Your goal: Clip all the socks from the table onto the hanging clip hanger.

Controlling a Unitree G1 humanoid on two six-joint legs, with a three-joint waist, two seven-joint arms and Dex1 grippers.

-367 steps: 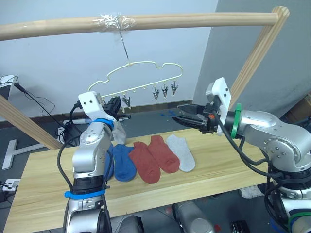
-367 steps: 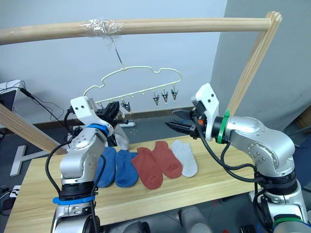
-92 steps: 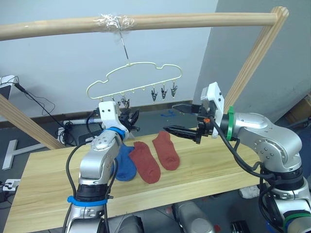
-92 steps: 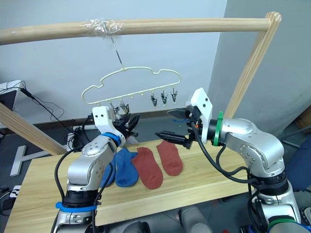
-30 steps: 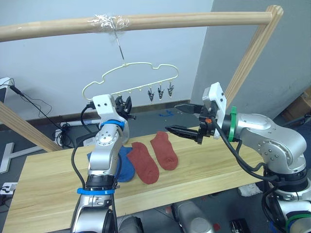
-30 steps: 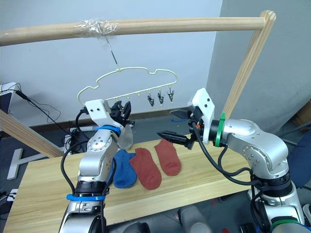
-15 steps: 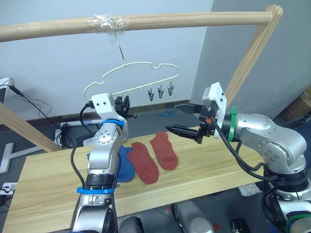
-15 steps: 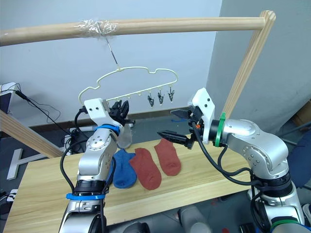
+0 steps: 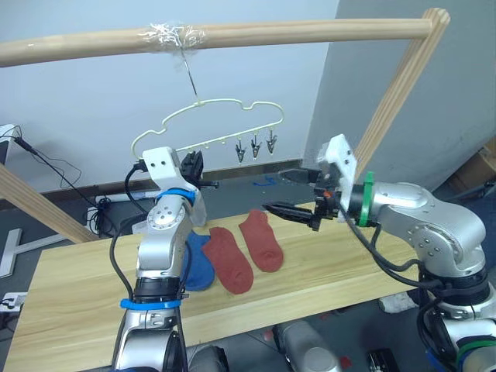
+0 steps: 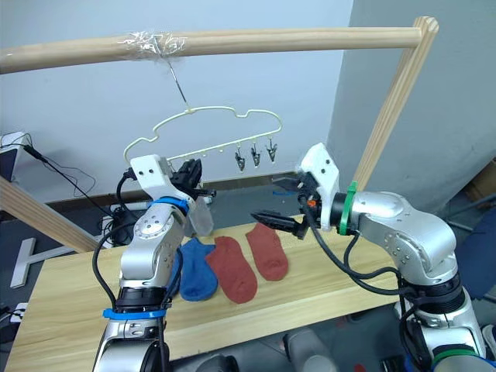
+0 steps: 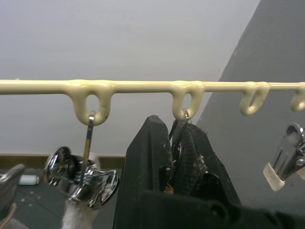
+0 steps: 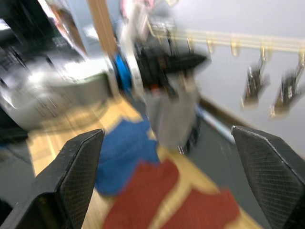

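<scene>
We see the table [image 9: 325, 267] as light planked wood, matt. Socks are soft matt cloth: two rust-red [image 9: 246, 249], blue [image 9: 199, 262], one light grey [image 10: 199, 218]. Clip hanger [image 9: 225, 116] is smooth cream-coated wire; its clips [image 11: 88, 174] are shiny metal. Left gripper [image 11: 176, 157] fingers look matt black, textured pads. Pole [image 9: 232, 35] is bare round wood.
</scene>
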